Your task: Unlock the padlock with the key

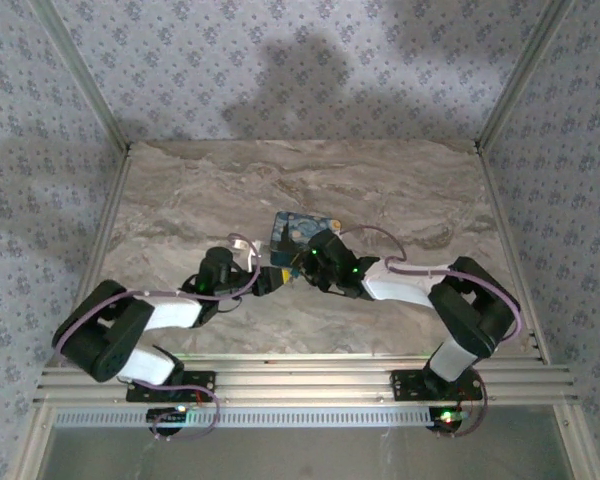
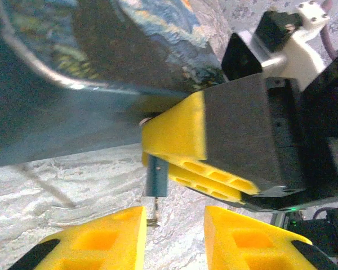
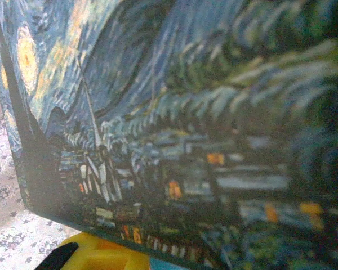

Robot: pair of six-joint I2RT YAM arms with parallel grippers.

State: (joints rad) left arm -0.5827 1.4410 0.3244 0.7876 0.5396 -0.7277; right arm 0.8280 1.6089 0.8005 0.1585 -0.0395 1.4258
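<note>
At mid-worktop, just before the printed box (image 2: 129, 45), the right gripper (image 2: 148, 151) looks clamped on the padlock (image 2: 156, 179). The left gripper (image 2: 174, 226), fingers apart and empty, should approach the dangling metal bit (image 2: 152, 218) squarely, then close gently.

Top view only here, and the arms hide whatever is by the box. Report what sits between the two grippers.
Observer: In the left wrist view, a small blue padlock sticks out from between the closed yellow fingers of the right gripper.
Operator: Give me the left gripper's state.
Observer: The left gripper is open. Its fingers stand apart with the padlock's lower end above the gap, not touching it.
Operator: Describe that lower end.
Observer: A small metal bit pokes out of it toward the gap. I cannot tell whether it is the key.
</note>
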